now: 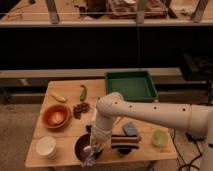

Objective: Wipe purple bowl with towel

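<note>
The purple bowl [81, 145], very dark with a brownish inside, sits at the table's front edge, left of centre. My gripper [93, 148] hangs down from the white arm [145, 112] over the bowl's right front part. It is shut on the towel [89, 158], a small pale cloth that hangs limp from the fingers against the bowl's front rim and partly hides the bowl.
An orange bowl [56, 116] and a white cup [46, 146] stand left of the purple bowl. A folded dark striped cloth [125, 143] with a blue block [130, 129] lies just right of it. A green cup [160, 138], a green tray [132, 85], a banana [58, 97], a green vegetable [83, 92] and a dark cluster [81, 108] are also on the table.
</note>
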Available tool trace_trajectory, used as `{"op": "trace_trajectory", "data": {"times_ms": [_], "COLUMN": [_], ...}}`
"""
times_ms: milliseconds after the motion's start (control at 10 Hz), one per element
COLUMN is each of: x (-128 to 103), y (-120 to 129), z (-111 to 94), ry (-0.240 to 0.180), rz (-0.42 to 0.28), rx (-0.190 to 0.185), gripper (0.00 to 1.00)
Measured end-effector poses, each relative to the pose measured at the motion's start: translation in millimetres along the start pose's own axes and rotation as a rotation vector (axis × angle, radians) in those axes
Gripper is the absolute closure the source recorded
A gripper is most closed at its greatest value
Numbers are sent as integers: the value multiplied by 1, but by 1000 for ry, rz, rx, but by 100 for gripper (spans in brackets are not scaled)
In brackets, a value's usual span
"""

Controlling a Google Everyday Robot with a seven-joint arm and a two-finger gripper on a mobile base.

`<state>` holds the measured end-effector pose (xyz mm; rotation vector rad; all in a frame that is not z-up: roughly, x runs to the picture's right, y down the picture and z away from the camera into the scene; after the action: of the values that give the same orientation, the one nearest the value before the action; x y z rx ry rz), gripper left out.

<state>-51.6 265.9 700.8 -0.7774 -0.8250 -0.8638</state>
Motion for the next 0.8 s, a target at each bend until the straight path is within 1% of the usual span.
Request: {"op": "trace_trajectory", "data": {"times_ms": [200,300,500,600,800], "x": [11,12,3,-5,-24], "y": [-19,-34,-58,-65,-61], "z": [-3,-1,5,7,11], "ry": [16,15,6,-1,-16], "rz": [-9,-21,-66,-94,-128], "rx": [3,4,6,10,11], "gripper": [100,100,100,100,100]}}
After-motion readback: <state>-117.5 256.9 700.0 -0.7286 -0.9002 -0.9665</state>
